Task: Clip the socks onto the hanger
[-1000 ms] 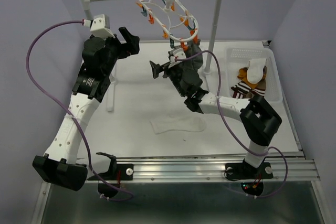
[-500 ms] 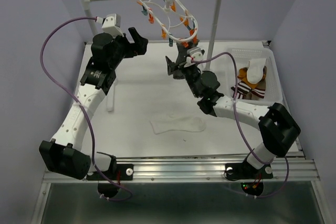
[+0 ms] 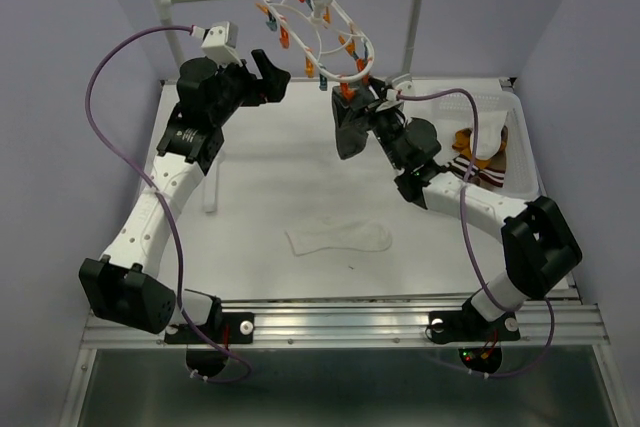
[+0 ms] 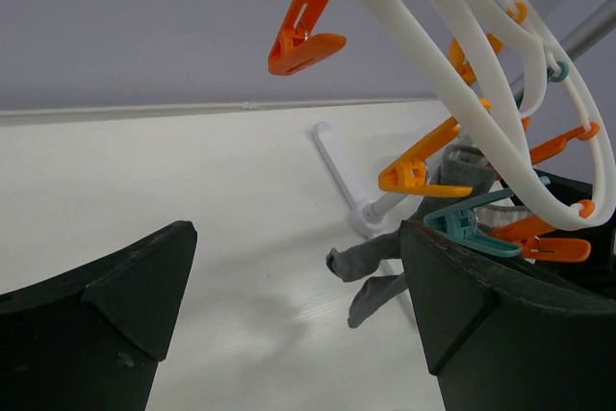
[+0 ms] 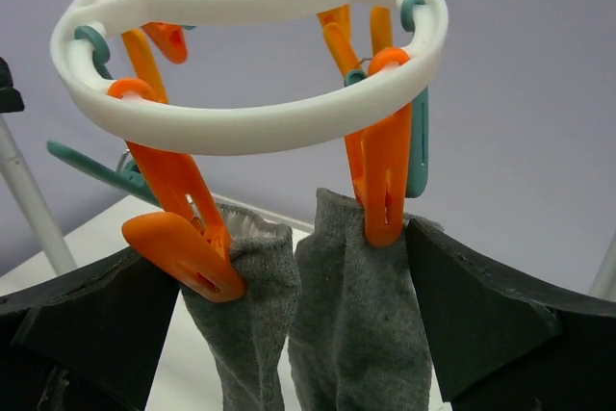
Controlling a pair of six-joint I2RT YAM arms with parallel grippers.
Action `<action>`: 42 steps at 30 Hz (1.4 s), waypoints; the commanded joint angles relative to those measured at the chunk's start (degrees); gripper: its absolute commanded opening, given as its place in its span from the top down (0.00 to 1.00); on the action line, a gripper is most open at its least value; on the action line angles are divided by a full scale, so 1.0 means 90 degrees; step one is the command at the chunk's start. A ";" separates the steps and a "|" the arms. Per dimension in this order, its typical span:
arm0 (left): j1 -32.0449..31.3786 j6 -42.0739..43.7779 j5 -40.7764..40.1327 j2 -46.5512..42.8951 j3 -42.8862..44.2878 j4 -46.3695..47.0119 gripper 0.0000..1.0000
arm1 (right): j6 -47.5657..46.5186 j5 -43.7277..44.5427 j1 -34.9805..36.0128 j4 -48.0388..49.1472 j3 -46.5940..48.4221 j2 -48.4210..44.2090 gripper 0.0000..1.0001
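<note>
Tabletop; right pincer wide astride socks

The white hanger fills the upper frame, and orange and teal clips hang from its rings. On the near rim, a tilted orange clip at the left end grips one grey sock. An upright orange clip at the right end grips a second grey sock. The socks hang side by side. The black fingers of the right gripper stand wide apart, flanking both socks and holding nothing.

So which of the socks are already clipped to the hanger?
The two grey socks, hanging from orange clips. The white sock lies flat on the table, the other socks sit in the basket.
</note>
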 commanded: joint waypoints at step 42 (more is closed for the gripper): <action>0.0038 0.0271 -0.0104 -0.0713 0.0209 0.0152 0.01 | 0.1195 -0.0659 -0.1892 -0.2648 0.1425 -0.0487 0.00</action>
